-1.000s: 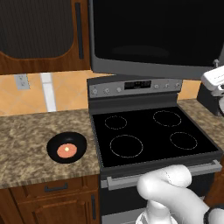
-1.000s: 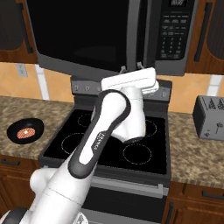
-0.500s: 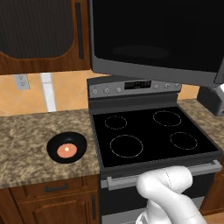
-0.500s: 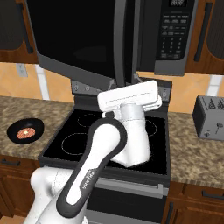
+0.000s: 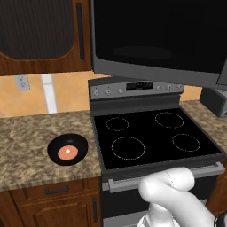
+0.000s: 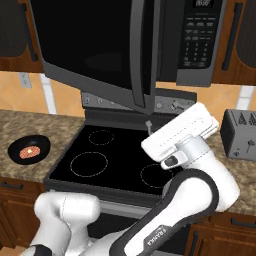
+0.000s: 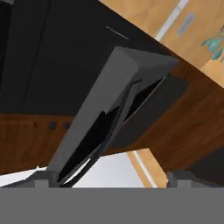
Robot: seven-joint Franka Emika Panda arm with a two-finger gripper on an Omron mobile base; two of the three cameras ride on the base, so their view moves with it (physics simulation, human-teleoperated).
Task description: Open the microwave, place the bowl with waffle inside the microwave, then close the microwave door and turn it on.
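The arm rises in front of the stove [image 6: 115, 157], and its end effector [image 7: 111, 177] points up at the microwave door [image 6: 95, 50] with jaws spread wide, holding nothing. In the hand view its two tips stand well apart at the bottom edge, with the door's slanted edge between them and beyond. The door is swung out over the stove, hinged at its left. The bowl [image 5: 68, 149] with the waffle [image 5: 67, 152] sits on the counter [image 5: 31, 142] just left of the stove, so the coming reach likely goes down and left from the end effector. The microwave [image 6: 197, 42] cavity is hidden behind the door.
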